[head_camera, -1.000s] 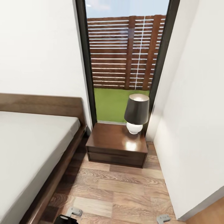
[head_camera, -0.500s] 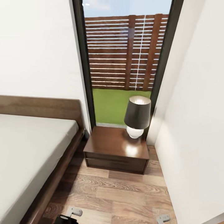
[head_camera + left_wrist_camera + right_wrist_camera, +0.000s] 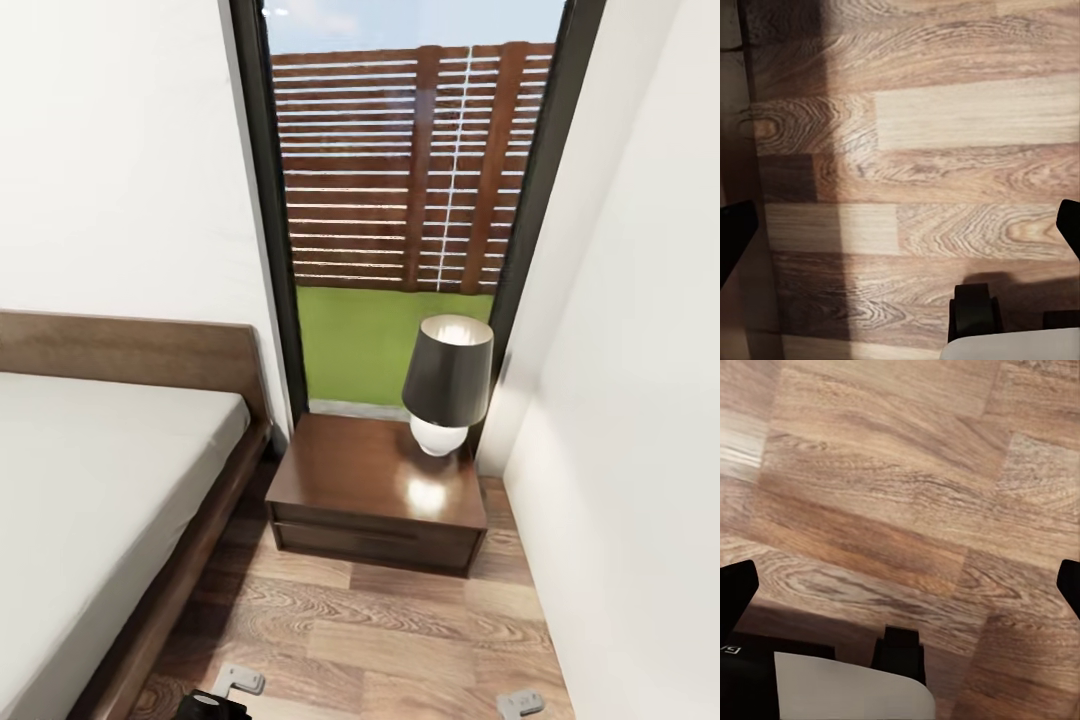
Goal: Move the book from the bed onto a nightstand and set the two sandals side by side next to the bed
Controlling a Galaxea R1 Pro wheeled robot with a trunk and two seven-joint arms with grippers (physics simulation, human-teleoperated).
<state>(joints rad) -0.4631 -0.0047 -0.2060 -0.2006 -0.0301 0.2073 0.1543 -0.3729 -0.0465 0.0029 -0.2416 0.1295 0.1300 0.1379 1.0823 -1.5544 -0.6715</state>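
The nightstand (image 3: 375,495) stands just right of the bed (image 3: 110,480), under the window (image 3: 400,200), bearing a lamp (image 3: 447,382). Both sets of jaws are spread, empty, over plank floor (image 3: 945,150).

Looks straight down on wood-plank floor (image 3: 907,495), brown boards with strong grain running slantwise, some lighter, some darker, with a pale sheen on one board at the frame's edge. Shows the right gripper (image 3: 900,585) spread wide, its two dark fingertips (image 3: 735,592) poking in at opposite edges with only floor between them. Takes in a white, dark-edged part of the robot's base (image 3: 847,690) and a black caster-like block (image 3: 902,652) just above the floor, with shadow beside them.
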